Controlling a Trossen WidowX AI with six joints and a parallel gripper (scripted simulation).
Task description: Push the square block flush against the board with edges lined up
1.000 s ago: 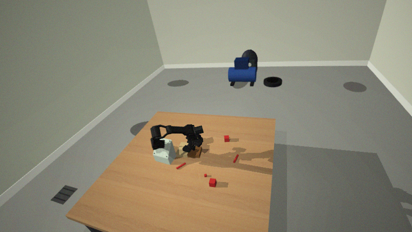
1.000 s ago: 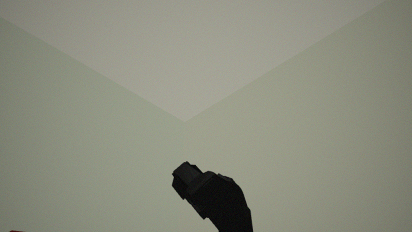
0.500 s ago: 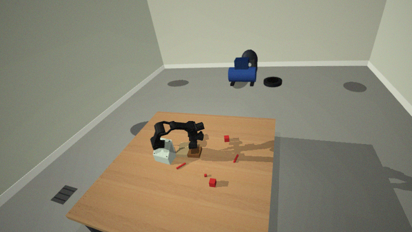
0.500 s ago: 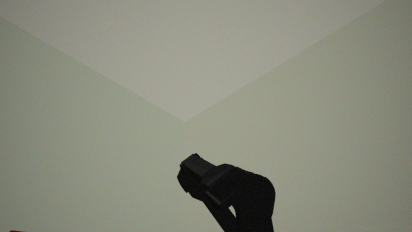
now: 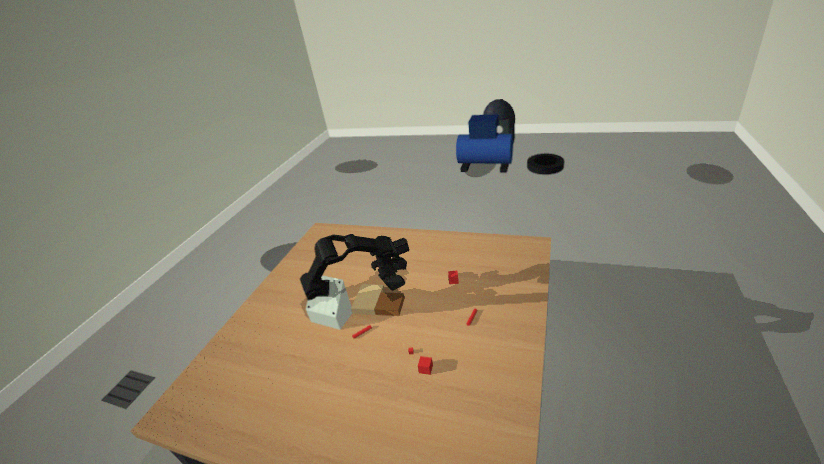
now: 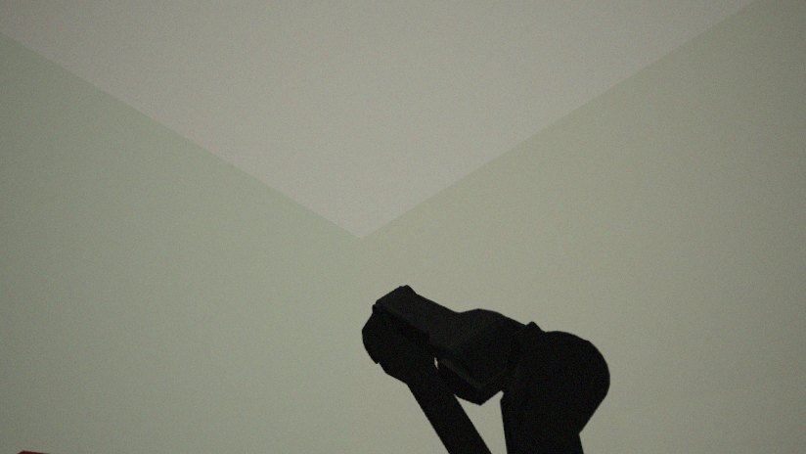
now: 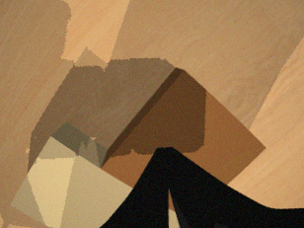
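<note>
The arm [image 5: 331,253] rises from its pale base [image 5: 328,308] near the left edge of the counter [image 5: 288,403], bends at a high elbow, reaches across to the right and then turns down, so that the hand [image 5: 394,282] points at the counter from above. Its fingers are pressed together with nothing between them; in the wrist view they show as one dark wedge with only a thin slit down the middle.

The hand's tip stands at the top of the brown square block [image 5: 389,303], which lies on the counter just right of the base. The wrist view shows the block [image 7: 196,132] as a brown diamond right in front of the fingertips (whether they touch it or hang just over it I cannot tell), with the flat cream board close at lower left.

Only the top view shows the rest of the counter: a red stick [image 5: 362,331] below the block, another red stick [image 5: 471,316] to the right, two red cubes [image 5: 453,277] [image 5: 424,364], and one tiny red piece [image 5: 410,350], all apart from the brown block.

The exterior view shows only the arm's upper joints [image 6: 484,360] as a dark outline against bare walls.
</note>
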